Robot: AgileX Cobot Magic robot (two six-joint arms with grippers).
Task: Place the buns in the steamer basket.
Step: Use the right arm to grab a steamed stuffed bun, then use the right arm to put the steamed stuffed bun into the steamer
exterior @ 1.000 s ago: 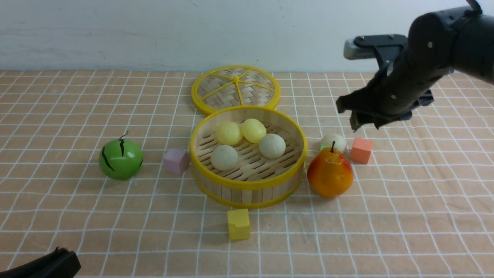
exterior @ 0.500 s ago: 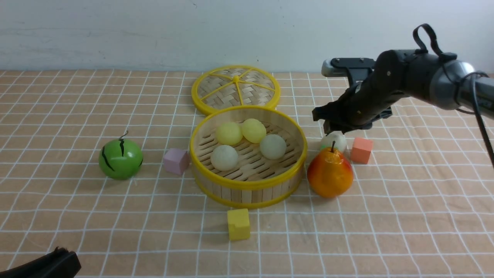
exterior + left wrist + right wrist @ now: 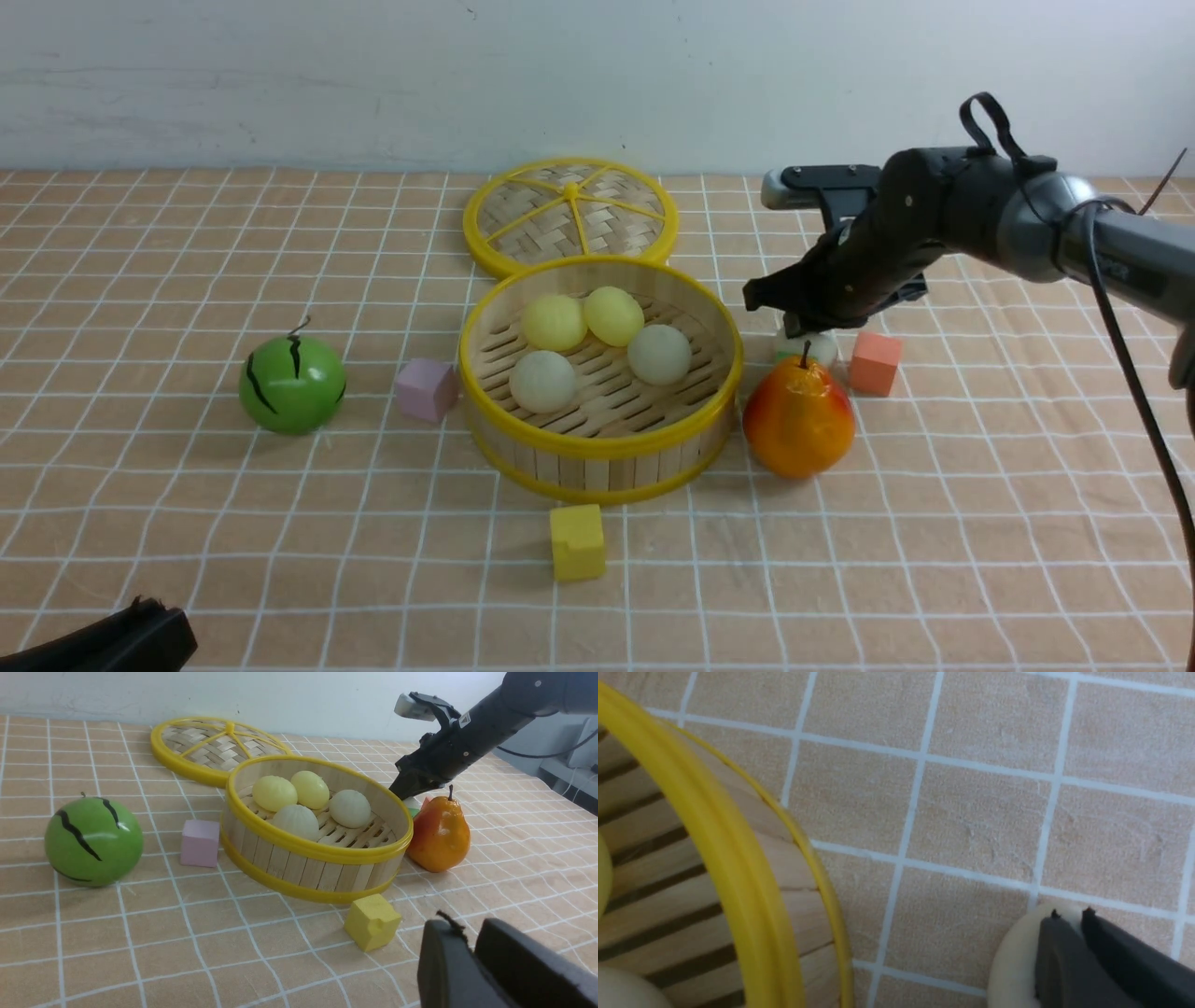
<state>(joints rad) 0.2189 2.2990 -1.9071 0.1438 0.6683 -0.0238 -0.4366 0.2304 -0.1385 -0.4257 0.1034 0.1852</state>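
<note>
The steamer basket (image 3: 602,446) stands mid-table and holds two pale yellow buns (image 3: 554,322) (image 3: 613,315) and two off-white buns (image 3: 542,381) (image 3: 659,354). A fifth off-white bun (image 3: 814,345) lies on the cloth right of the basket, behind the pear. My right gripper (image 3: 794,322) is low over this bun. In the right wrist view its jaws (image 3: 1071,914) are together over the bun's top (image 3: 1013,961), not around it, with the basket wall (image 3: 738,868) close by. My left gripper (image 3: 467,933) is shut and empty at the near left corner (image 3: 140,635).
An orange pear (image 3: 798,420) stands just in front of the fifth bun, with an orange cube (image 3: 875,362) to its right and a green bit beside it. The woven lid (image 3: 570,217) lies behind the basket. A yellow cube (image 3: 577,541), pink cube (image 3: 426,389) and green striped ball (image 3: 292,383) lie around.
My right arm has come down and to the left, from high above the orange cube to right over the fifth bun. Nothing else has moved.
</note>
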